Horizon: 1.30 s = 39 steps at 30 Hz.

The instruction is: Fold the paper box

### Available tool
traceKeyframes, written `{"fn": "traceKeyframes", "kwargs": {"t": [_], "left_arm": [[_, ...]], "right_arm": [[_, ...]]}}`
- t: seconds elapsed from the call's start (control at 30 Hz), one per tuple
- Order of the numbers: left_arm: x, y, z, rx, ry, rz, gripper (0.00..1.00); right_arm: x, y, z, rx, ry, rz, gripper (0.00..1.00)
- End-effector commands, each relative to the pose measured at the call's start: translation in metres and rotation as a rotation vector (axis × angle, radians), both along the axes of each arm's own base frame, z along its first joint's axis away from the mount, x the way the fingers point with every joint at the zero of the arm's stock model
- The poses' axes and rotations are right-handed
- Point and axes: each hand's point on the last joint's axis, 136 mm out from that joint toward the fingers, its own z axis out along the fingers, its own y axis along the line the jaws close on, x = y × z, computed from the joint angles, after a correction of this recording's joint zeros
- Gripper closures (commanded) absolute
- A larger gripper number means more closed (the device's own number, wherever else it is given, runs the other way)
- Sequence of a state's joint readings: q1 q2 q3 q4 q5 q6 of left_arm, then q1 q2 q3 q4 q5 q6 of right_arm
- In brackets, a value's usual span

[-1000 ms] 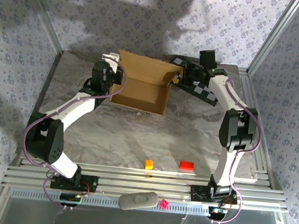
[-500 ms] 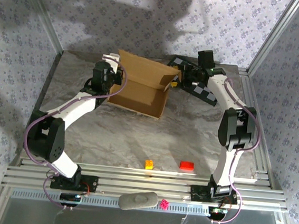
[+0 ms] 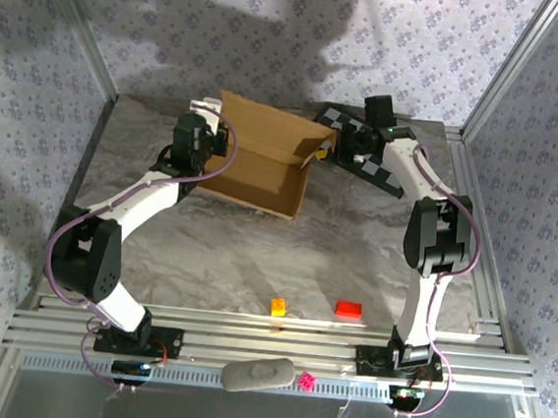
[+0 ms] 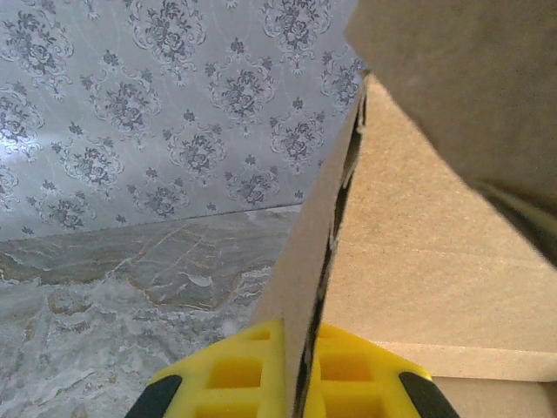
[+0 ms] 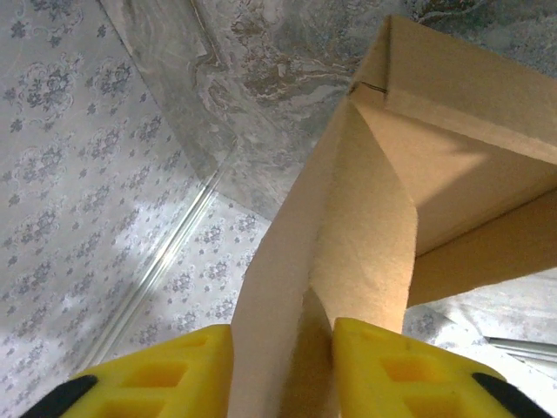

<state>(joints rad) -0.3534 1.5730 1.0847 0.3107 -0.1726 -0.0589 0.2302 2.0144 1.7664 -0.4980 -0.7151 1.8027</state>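
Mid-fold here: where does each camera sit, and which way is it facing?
Top external: above and behind, looking down on the table, left arm, right arm, paper box.
Left wrist: rides that arm, facing along its jaws clamped on a box wall.
Right wrist: likewise, its jaws closing on a flap.
Shared: every view sees the paper box.

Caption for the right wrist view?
Right gripper closing on a flap of the paper box, marble tabletop and patterned wall beyond.
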Motion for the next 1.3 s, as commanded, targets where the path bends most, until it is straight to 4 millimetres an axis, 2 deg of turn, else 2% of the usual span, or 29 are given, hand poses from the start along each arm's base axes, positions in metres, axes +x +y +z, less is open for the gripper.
{"fn": "traceKeyframes", "kwargs": {"t": [0.0,0.27,0.67,0.8,1.0,1.13,1.27], "left_arm": [[-0.006,-0.043,0.014,-0.049,-0.029,-0.151,1.00],[-0.008,-0.046,0.012,-0.053,-0.026,-0.155,1.00],[-0.011,-0.040,0.007,-0.075,0.010,-0.116,0.99],[-0.016,-0.041,0.005,-0.132,0.060,-0.120,0.81],[-0.029,-0.037,0.001,-0.268,0.164,-0.129,0.56],[-0.045,-0.027,0.011,-0.342,0.195,-0.099,0.37],[-0.065,-0.015,0.022,-0.435,0.268,-0.041,0.32]], "right_arm": [[-0.007,0.028,0.024,0.087,-0.032,0.069,0.74],[-0.001,0.028,0.025,0.109,-0.024,0.006,1.00],[0.000,0.022,0.023,0.092,-0.030,-0.037,1.00],[-0.004,0.017,0.016,0.038,-0.048,-0.002,1.00],[-0.011,0.012,-0.004,-0.070,-0.067,0.074,1.00],[-0.011,0.008,-0.012,-0.117,-0.083,0.105,1.00],[-0.015,0.004,-0.017,-0.180,-0.084,0.152,1.00]]}}
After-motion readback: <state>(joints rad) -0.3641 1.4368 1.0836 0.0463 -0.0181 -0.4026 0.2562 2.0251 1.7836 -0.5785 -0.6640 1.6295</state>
